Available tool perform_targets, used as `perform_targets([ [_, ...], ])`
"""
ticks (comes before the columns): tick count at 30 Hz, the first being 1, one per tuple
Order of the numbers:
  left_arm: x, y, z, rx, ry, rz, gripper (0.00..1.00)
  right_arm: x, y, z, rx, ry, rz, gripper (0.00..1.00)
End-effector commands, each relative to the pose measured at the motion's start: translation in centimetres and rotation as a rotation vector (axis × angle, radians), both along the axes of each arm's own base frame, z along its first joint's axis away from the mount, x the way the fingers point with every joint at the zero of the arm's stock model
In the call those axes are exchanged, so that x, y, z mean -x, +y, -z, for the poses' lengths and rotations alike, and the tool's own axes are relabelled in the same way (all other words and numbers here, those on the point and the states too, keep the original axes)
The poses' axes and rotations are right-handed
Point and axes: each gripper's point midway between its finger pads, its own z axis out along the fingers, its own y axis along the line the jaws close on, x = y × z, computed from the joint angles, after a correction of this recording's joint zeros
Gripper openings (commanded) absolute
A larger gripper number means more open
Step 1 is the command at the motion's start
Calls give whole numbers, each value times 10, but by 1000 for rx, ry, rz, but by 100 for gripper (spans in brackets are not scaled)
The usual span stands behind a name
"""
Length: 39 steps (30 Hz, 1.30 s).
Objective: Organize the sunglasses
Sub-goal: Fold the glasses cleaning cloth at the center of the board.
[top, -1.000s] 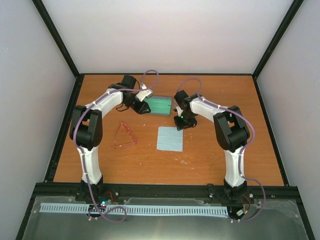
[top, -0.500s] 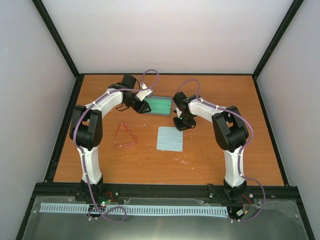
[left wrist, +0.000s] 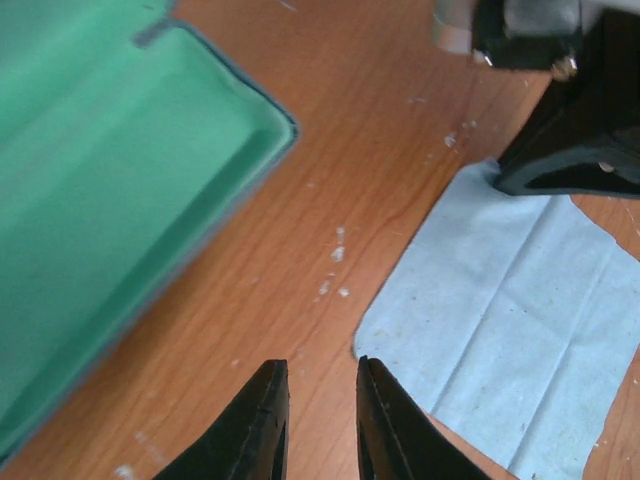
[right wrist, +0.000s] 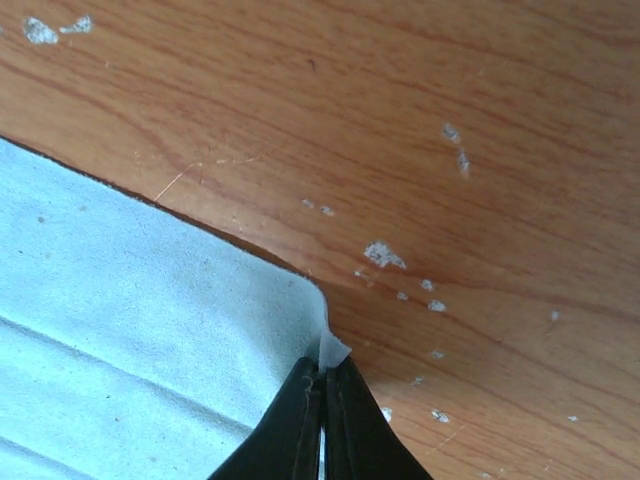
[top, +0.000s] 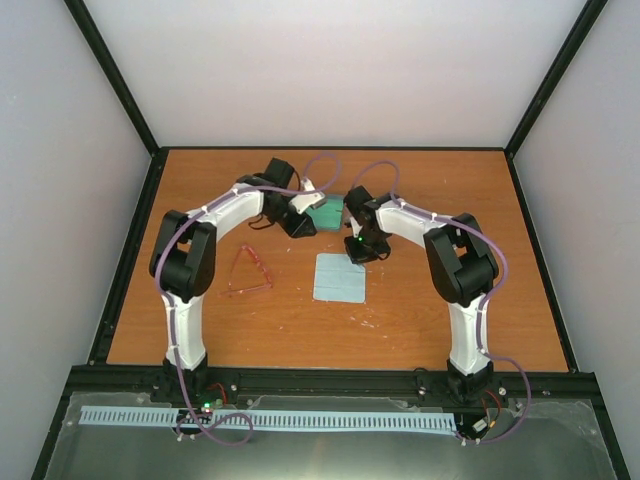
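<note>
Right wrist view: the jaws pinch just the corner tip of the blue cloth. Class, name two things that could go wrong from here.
1. Only the very tip of the cloth sits between the right jaws, so it may slip out when lifted.
2. The left jaws hang close by, over the table between the open case and the cloth. A lifted cloth could brush against them.

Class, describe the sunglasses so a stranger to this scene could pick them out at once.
Start at the orange wooden table and look just right of the left arm and its black elbow. There, left of the light-blue cloth, lie the sunglasses. They are a thin red-pink wire outline, unlike the flat cloth square or the green-lined case farther back.
</note>
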Motion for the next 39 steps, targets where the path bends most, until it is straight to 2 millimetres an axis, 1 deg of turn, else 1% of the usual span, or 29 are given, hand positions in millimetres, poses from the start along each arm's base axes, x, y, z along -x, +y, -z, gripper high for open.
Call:
perform_targets([
  [1,15,-15,24,-46,11,76,21,2,-18,14,8,44,83,3],
  [6,20,-19,41,-83,26,103,20,-10,-20,10,-6,27,85,3],
  [11,22,-20,60,-164,16,127,20,-11,-18,12,-18,37,85,3],
  [22,25,-39,62,-127,31,164,20,-11,-14,13,-35,45,95,3],
  [28,28,-39,71,-147,32,168,19,-10,-13,14,-41,52,97,3],
  [30,29,-39,75,-154,37,171,17,-10,-13,13,-46,53,99,3],
  [39,39,-38,81,-177,47,184,12,-11,-12,11,-49,50,102,3],
])
